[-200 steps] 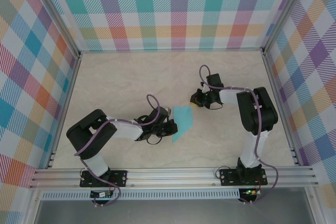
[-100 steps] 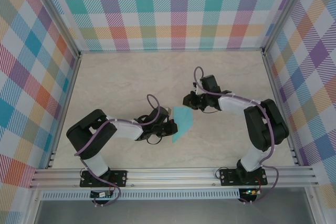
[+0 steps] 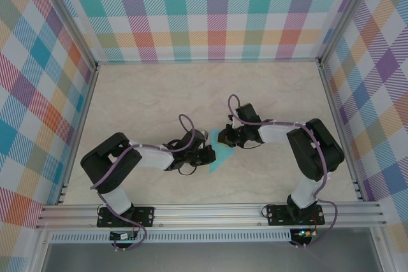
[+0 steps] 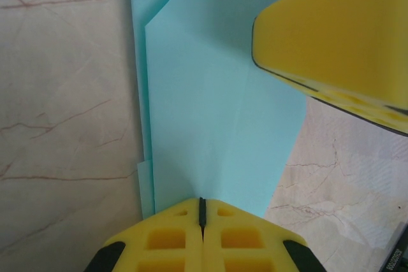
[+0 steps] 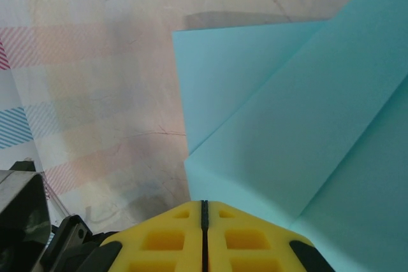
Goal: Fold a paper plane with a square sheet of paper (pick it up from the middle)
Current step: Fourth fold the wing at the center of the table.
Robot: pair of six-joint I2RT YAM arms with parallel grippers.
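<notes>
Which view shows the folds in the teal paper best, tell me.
Left wrist view: the teal paper shows its layered edges and creases plainly. The right wrist view shows it close but cropped, as two overlapping flaps. The top external view shows it as a small sliver.

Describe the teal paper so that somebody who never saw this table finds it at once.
Find the pale marbled table inside the checked walls; near its middle the left claw and right claw nearly meet. The sheet of paper lies flat between them, creased to a point, and nothing else on the table is teal.
</notes>
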